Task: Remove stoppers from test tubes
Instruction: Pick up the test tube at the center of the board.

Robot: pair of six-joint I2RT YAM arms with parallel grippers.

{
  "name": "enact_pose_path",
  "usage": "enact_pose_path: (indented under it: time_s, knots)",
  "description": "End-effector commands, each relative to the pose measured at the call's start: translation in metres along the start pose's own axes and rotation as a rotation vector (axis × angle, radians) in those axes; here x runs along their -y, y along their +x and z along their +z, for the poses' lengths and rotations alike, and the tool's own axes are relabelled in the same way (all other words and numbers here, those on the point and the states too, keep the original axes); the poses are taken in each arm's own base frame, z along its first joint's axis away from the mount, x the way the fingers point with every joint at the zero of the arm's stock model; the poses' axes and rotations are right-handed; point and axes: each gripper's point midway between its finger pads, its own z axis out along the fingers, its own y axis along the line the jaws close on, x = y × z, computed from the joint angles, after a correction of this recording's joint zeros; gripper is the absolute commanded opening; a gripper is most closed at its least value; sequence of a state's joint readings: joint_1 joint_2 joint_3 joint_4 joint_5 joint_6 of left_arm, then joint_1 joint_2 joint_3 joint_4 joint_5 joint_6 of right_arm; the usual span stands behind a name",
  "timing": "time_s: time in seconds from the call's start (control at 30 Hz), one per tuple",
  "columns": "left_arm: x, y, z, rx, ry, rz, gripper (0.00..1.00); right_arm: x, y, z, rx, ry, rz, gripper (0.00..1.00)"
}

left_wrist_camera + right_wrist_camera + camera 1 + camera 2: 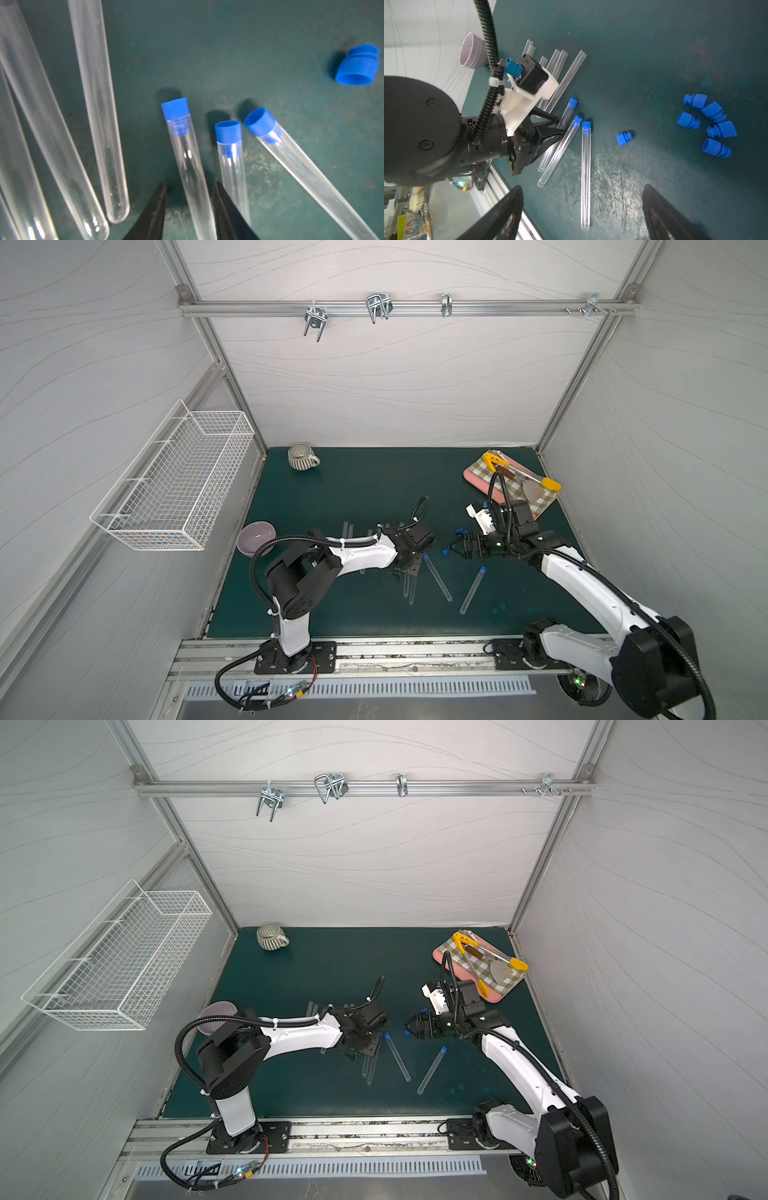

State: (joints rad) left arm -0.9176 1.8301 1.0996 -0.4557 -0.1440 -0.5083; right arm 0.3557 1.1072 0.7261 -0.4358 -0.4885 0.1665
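On a green mat [365, 489], a lilac bowl [255, 537] sits at the left edge. Right of it, opened test tubes [97, 104] lie side by side. At centre the left gripper [190, 184], jaws narrow, straddles a tube [187, 158] plugged by a blue stopper [175, 109], with slivers of mat showing either side. A loose stopper [624, 138] lies further right, then five clustered stoppers [714, 112]. The right gripper [582, 187] hangs there, jaws wide, holding nothing. A pink tray [471, 481] sits far right.

Far mat [365, 489] lies open; stoppered test tubes [301, 166] crowd the left gripper [190, 184], apparently nearly touching.
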Motion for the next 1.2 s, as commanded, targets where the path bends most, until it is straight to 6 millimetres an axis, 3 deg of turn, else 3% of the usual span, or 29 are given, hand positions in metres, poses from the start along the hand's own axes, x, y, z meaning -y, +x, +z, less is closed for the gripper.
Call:
enact_pose_path:
  time_s: [0.0,0.3,0.6,0.73,0.93,1.17]
  knots:
    - [0.000,-0.002,-0.001,-0.011,-0.018,0.004,0.35,-0.003,0.003,-0.005,-0.001,-0.013,-0.014,0.89]
    - [-0.009,0.007,0.002,-0.039,-0.061,0.044,0.26,-0.002,0.001,-0.007,0.005,-0.008,-0.013,0.89]
    - [-0.007,0.001,-0.009,-0.017,-0.043,0.052,0.09,-0.002,0.001,-0.007,0.000,-0.010,-0.009,0.89]
    - [-0.006,-0.009,-0.028,0.026,-0.026,0.051,0.09,-0.004,0.003,-0.006,-0.009,-0.025,-0.003,0.88]
    - [-0.005,-0.025,-0.074,0.153,0.035,0.096,0.09,-0.012,0.005,-0.002,-0.034,-0.087,0.017,0.88]
    - [-0.002,-0.012,-0.112,0.269,0.150,0.250,0.09,-0.042,0.003,0.002,-0.062,-0.279,0.035,0.88]
